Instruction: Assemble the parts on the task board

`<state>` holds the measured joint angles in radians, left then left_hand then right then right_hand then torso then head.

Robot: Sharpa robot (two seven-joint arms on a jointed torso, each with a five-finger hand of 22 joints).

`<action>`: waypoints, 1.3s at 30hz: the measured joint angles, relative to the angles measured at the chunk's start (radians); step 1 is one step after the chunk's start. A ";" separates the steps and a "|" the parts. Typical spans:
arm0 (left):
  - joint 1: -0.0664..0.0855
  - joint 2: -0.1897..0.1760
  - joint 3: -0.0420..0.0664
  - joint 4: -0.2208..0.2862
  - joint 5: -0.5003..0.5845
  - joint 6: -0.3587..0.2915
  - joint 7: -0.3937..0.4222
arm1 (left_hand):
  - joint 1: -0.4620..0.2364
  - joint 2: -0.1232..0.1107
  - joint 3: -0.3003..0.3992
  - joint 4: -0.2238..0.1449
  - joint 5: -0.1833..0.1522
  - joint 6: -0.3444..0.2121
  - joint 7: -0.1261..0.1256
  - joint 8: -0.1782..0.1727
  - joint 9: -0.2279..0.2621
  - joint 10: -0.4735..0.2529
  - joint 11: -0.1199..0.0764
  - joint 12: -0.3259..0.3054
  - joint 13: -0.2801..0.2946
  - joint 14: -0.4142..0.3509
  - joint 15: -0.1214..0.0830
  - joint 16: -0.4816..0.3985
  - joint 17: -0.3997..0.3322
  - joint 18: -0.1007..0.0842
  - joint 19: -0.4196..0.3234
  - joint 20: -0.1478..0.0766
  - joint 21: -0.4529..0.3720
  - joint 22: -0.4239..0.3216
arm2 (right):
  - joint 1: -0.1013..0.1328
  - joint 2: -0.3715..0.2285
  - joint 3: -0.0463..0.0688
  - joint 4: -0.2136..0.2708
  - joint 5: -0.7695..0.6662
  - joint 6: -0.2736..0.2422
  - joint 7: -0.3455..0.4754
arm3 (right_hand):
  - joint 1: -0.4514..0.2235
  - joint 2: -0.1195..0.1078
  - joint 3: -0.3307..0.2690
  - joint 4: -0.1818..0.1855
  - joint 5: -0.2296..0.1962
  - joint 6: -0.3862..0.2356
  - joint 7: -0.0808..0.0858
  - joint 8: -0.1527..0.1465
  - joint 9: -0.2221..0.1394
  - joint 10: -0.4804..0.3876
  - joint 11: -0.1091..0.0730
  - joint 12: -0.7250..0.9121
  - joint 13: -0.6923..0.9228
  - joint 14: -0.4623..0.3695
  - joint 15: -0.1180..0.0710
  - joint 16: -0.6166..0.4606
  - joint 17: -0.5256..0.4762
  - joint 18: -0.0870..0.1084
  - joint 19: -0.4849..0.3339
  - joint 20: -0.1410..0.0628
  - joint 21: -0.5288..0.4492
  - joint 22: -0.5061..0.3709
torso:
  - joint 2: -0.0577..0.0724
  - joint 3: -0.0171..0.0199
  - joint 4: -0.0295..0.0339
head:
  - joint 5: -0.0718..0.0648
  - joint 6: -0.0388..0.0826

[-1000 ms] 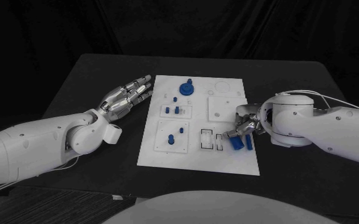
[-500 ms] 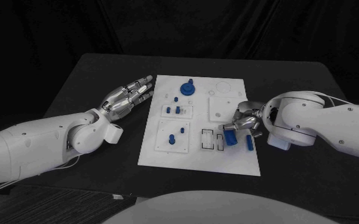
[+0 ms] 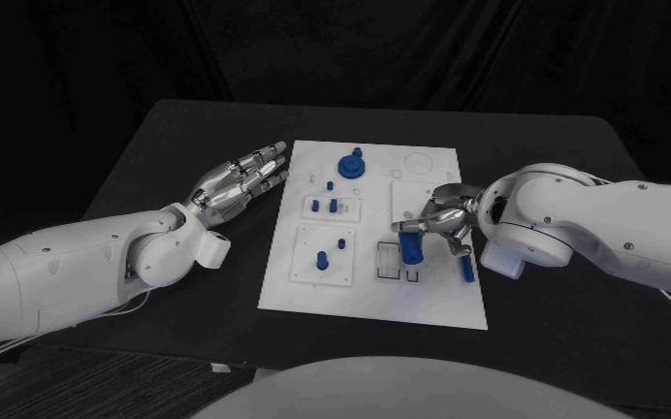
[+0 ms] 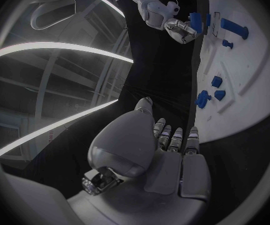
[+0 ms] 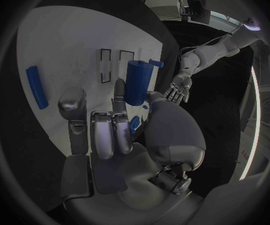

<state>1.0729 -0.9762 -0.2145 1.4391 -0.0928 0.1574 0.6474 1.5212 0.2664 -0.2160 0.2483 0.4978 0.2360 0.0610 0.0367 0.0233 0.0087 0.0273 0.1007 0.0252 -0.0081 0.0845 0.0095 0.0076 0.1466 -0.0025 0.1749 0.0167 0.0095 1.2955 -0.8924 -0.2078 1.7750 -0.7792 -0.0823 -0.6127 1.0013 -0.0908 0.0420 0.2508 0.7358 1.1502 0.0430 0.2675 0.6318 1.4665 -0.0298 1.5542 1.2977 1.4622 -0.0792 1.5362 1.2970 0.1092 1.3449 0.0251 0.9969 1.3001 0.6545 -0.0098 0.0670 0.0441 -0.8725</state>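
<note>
The white task board (image 3: 433, 303) lies mid-table. My right hand (image 3: 445, 217) pinches a blue cylinder (image 3: 411, 248) lying level between thumb and finger, just above two rectangular slots (image 3: 386, 262) at the board's near right. In the right wrist view the cylinder (image 5: 138, 82) is beside those slots (image 5: 113, 64). A blue bar (image 3: 465, 267) lies flat near the board's right edge, close to the hand. My left hand (image 3: 238, 182) rests open and palm sideways beside the board's left edge, touching nothing.
A large blue knob (image 3: 350, 164) stands at the board's far end. Small blue pegs (image 3: 325, 206) stand in the left middle panel, and another peg (image 3: 320, 262) in the near left panel. Black table surrounds the board on all sides.
My right hand has carried the blue cylinder leftward from the board's right edge to over the slots. The blue bar stays where it lay. The left hand has not moved.
</note>
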 measured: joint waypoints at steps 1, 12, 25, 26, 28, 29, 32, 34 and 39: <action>0.000 0.000 0.000 0.000 0.000 0.000 0.000 | 0.000 0.000 0.000 0.000 0.000 0.000 0.000 0.000 0.000 0.000 0.000 0.000 0.000 0.000 0.000 0.000 0.000 0.000 0.000 0.000 0.000 0.000 | -0.003 0.003 0.000 -0.001 0.001 0.000 0.000 | 0.000 0.000 0.000 0.000 0.000 0.000 0.000 0.000 0.000 0.000 0.000 0.000 0.000 0.000 0.000 0.000 0.000 0.000 0.000 0.000 0.000 0.000 | 0.000 -0.0001 0.0000 | 0.000 0.000; 0.000 0.000 0.000 0.000 0.000 0.002 -0.001 | 0.000 0.000 0.000 0.000 0.011 0.000 0.000 0.000 0.000 0.000 0.000 0.000 0.000 0.000 0.000 0.000 0.000 0.000 0.000 0.000 0.000 0.000 | -0.034 0.037 -0.001 -0.017 -0.031 0.008 -0.001 | 0.000 0.000 0.048 0.001 -0.005 -0.042 0.013 0.000 0.000 -0.010 0.011 0.000 0.000 -0.006 0.010 -0.010 0.000 0.000 -0.004 0.010 -0.013 0.000 | 0.000 -0.0003 0.0007 | 0.000 0.000; -0.001 0.002 0.000 -0.001 0.000 0.005 -0.003 | 0.000 0.000 0.000 0.000 0.011 0.000 0.000 0.000 0.000 0.000 0.000 0.000 0.000 0.000 0.000 0.000 0.000 0.000 0.000 0.000 0.000 0.000 | -0.047 0.059 -0.001 -0.025 -0.117 0.046 -0.004 | -0.022 0.021 0.059 0.010 -0.107 -0.049 0.009 0.000 0.023 -0.010 0.011 0.000 0.000 -0.005 0.008 0.018 0.000 0.000 0.046 0.008 0.119 0.000 | 0.001 -0.0002 -0.0001 | -0.002 0.000; -0.001 0.002 0.000 -0.001 0.000 0.005 -0.003 | 0.000 0.000 0.000 0.000 0.011 0.000 0.000 0.000 0.000 0.000 0.000 0.000 0.000 0.000 0.000 0.000 0.000 0.000 0.000 0.000 0.000 0.000 | -0.048 0.060 -0.001 -0.025 -0.122 0.049 -0.004 | -0.021 0.021 0.059 0.010 -0.107 -0.049 0.009 0.000 0.023 -0.010 0.011 0.000 0.000 -0.005 0.008 0.018 0.000 0.000 0.045 0.009 0.119 0.000 | 0.001 -0.0002 -0.0001 | -0.002 0.000; -0.001 0.002 0.000 -0.001 0.000 0.005 -0.003 | 0.000 0.000 0.000 0.000 0.011 0.000 0.000 0.000 0.000 0.000 0.000 0.000 0.000 0.000 0.000 0.000 0.000 0.000 0.000 0.000 0.000 0.000 | -0.048 0.062 0.000 -0.025 -0.132 0.055 -0.004 | -0.021 0.021 0.059 0.010 -0.147 -0.052 0.006 0.000 0.031 -0.010 0.010 0.000 0.000 -0.002 0.006 0.018 0.000 0.000 0.050 0.004 0.119 0.000 | 0.000 -0.0001 -0.0002 | -0.001 0.000; -0.001 0.002 0.000 -0.001 0.000 0.006 -0.003 | 0.000 0.000 0.000 0.000 0.011 0.000 0.000 0.000 0.000 0.000 0.000 0.000 0.000 0.000 0.000 0.000 0.000 0.000 0.000 0.000 0.000 0.000 | -0.049 0.063 0.000 -0.025 -0.136 0.057 -0.004 | -0.021 0.021 0.059 0.010 -0.155 -0.052 0.006 0.001 0.035 -0.010 0.010 0.000 0.000 -0.002 0.005 0.018 0.000 0.000 0.052 0.005 0.119 0.000 | 0.000 -0.0001 -0.0002 | -0.001 0.000; -0.001 0.003 0.000 -0.002 0.000 0.007 -0.004 | 0.000 0.000 0.000 0.000 0.011 0.000 0.000 0.000 0.000 0.000 0.000 0.000 0.000 0.000 0.000 0.000 0.000 0.000 0.000 0.000 0.000 0.000 | -0.049 0.067 0.000 -0.025 -0.146 0.063 -0.004 | -0.022 0.021 0.069 0.019 -0.162 -0.052 0.006 0.001 0.036 -0.010 0.010 0.000 0.000 -0.002 0.005 0.018 0.000 0.000 0.054 0.007 0.119 0.000 | 0.000 -0.0001 -0.0002 | -0.001 0.000; -0.001 0.003 0.000 -0.002 0.000 0.008 -0.004 | 0.000 0.000 0.000 0.000 0.011 0.000 0.000 0.000 0.000 0.000 0.000 0.000 0.000 0.000 0.000 0.000 0.000 0.000 0.000 0.000 0.000 0.000 | -0.050 0.069 0.000 -0.026 -0.151 0.066 -0.004 | -0.022 0.021 0.069 0.019 -0.175 -0.052 0.006 0.001 0.037 -0.010 0.010 0.000 0.000 -0.002 0.005 0.018 0.000 0.000 0.054 0.007 0.119 0.000 | 0.000 -0.0001 -0.0002 | -0.001 0.000; -0.001 0.004 0.000 -0.002 0.000 0.010 -0.005 | 0.000 0.000 0.000 0.000 0.011 0.005 0.005 0.000 0.000 0.000 0.000 0.000 0.000 0.000 0.000 0.000 0.000 0.000 0.000 0.000 0.000 0.000 | -0.051 0.074 0.001 -0.027 -0.159 0.070 -0.004 | -0.036 0.036 0.069 0.019 -0.196 -0.053 0.004 0.001 0.043 -0.010 0.010 0.000 0.000 -0.002 0.005 0.018 0.000 0.000 0.054 0.007 0.119 0.000 | 0.000 -0.0001 -0.0002 | 0.000 0.000</action>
<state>1.0716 -0.9723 -0.2146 1.4370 -0.0928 0.1671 0.6421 1.5212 0.2664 -0.2159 0.2482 0.5091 0.2411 0.0660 0.0368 0.0233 0.0086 0.0274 0.1007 0.0252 -0.0081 0.0846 0.0095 0.0076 0.1466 -0.0024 0.1751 0.0167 0.0095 1.2448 -0.8188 -0.2072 1.7479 -0.9380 -0.0119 -0.6170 0.9655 -0.0552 0.1107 0.2703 0.5401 1.0969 0.0472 0.2684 0.6748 1.4563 -0.0197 1.5542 1.2977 1.4607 -0.0744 1.5546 1.2970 0.1089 1.3991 0.0319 1.1161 1.3000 0.6550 -0.0099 0.0668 0.0440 -0.8725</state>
